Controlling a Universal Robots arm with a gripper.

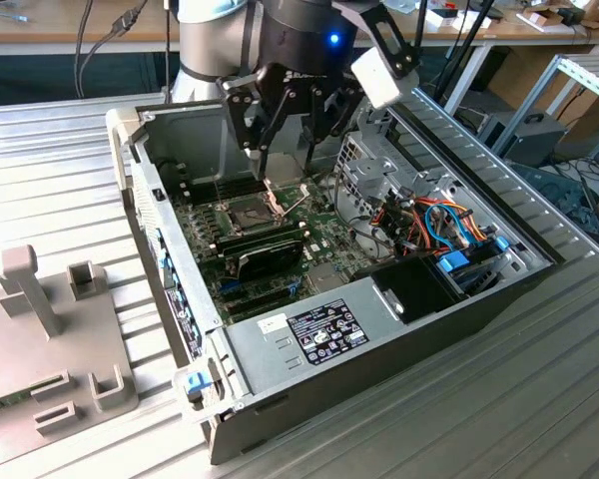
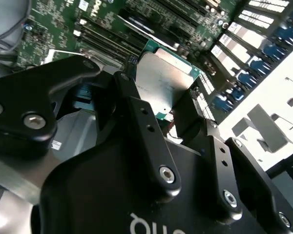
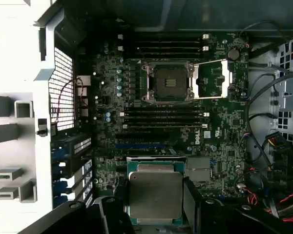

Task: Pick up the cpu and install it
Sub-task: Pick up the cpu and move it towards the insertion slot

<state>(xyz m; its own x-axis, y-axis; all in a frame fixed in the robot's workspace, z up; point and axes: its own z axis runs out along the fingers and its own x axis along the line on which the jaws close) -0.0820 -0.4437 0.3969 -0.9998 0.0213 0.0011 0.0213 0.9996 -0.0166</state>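
You had the arm standing over the far side of the open computer case (image 1: pixel 130 160), which sat on the ribbed metal table (image 1: pixel 539 399). Its wrist was turned straight down, so the end effector (image 1: pixel 286 140) pointed into the case above the green motherboard (image 1: pixel 324 225).

Your end effector (image 3: pixel 154 204) was clamped on the cpu (image 3: pixel 155 195). One black finger (image 3: pixel 193 200) pressed against each of two opposite edges, and the dull silvery top faced the camera. In the second wrist view the same grip showed: the cpu (image 2: pixel 163 85) was pinched between the fingers (image 2: pixel 136 114) and held in the air over the board, touching nothing else.

The socket (image 3: pixel 167 82) lay open and unfilled, with its hinged metal frame (image 3: pixel 212 80) swung aside. Rows of long black memory slots (image 3: pixel 166 117) ran between the socket and the place where you held the cpu, so the chip was well apart from its seat and not yet installed.

In the exterior view the socket (image 1: pixel 252 212) sat below the fingers, toward the case's far wall. A grey fixture (image 1: pixel 50 329) stood on the table near its edge, at the exterior view's left.
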